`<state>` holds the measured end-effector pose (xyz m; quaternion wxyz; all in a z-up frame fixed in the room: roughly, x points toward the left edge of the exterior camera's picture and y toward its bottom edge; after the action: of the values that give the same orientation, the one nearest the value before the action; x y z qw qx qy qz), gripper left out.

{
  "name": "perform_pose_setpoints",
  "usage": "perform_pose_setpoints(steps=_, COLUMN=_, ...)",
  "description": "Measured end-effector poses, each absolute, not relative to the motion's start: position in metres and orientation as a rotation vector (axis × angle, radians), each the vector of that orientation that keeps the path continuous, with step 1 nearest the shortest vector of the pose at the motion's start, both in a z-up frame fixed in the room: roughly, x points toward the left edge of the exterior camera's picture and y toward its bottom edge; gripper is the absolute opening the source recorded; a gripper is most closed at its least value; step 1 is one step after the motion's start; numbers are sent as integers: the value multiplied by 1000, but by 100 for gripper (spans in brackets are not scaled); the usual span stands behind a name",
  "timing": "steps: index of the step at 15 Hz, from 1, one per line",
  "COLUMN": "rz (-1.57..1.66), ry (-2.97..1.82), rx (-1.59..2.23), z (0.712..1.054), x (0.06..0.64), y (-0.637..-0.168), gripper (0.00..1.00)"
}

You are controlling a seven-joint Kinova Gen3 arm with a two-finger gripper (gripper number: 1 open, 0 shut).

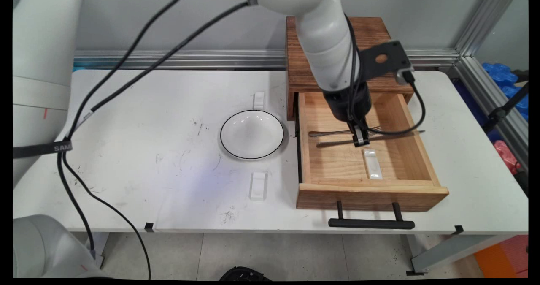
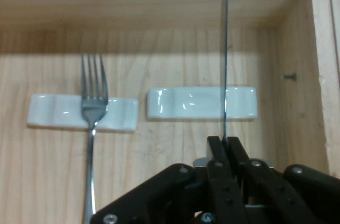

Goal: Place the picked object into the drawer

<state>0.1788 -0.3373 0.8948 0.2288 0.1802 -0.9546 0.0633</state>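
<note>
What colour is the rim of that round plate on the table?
Black: the plate is white with a thin black line round its rim, clearest in the main view.

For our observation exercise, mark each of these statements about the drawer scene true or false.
1. The wooden drawer is pulled open. True.
2. A fork lies on the white plate. False: the plate is bare; the fork lies in the drawer.
3. The pincer is shut on a thin metal utensil. True.
4. The pincer hangs over the plate. False: it is over the drawer.
5. The fork lies across a white rest. True.
</note>
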Motion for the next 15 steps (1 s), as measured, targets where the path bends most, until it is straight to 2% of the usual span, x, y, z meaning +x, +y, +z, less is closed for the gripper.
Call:
perform_pose_setpoints(steps=6, rz=169, ry=-2663, rx=452, z=859, x=164, y=-346, gripper=0)
perform_pose_setpoints(steps=15, rz=145, ry=-2699, rx=439, z=827, x=158, y=-354, gripper=0)
